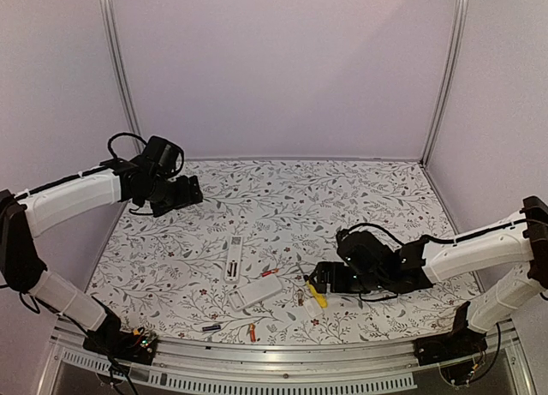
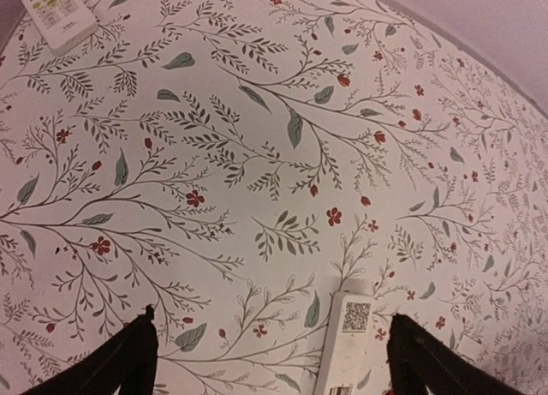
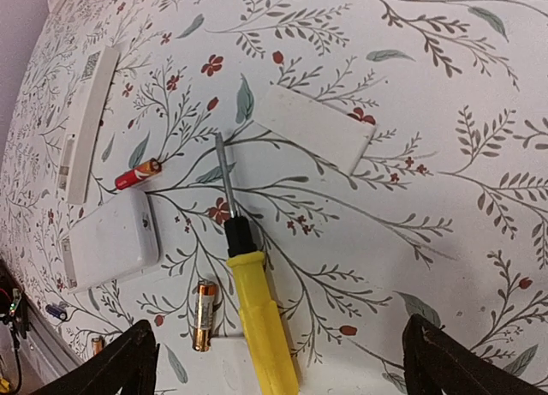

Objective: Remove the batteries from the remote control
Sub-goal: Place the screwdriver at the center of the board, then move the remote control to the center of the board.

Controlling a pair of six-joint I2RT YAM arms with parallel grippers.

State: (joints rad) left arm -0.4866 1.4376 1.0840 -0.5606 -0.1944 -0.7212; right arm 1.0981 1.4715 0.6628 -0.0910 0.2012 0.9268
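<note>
Batteries (image 1: 270, 272) lie loose on the floral desk (image 3: 445, 86). In the right wrist view, a red cell (image 3: 139, 174) sits at centre left near the slim remote (image 3: 86, 125). A gold-and-black cell (image 3: 204, 314) sits low in the frame, just beside the yellow screwdriver (image 3: 257, 326). The right claw (image 1: 318, 279) hangs above them, spread wide and holding nothing. The left claw (image 1: 193, 191), upper left of the overhead view, is also wide and holds nothing. The cells look light, rigid, smooth and prone to roll, so pinching one across its middle seems best.
</note>
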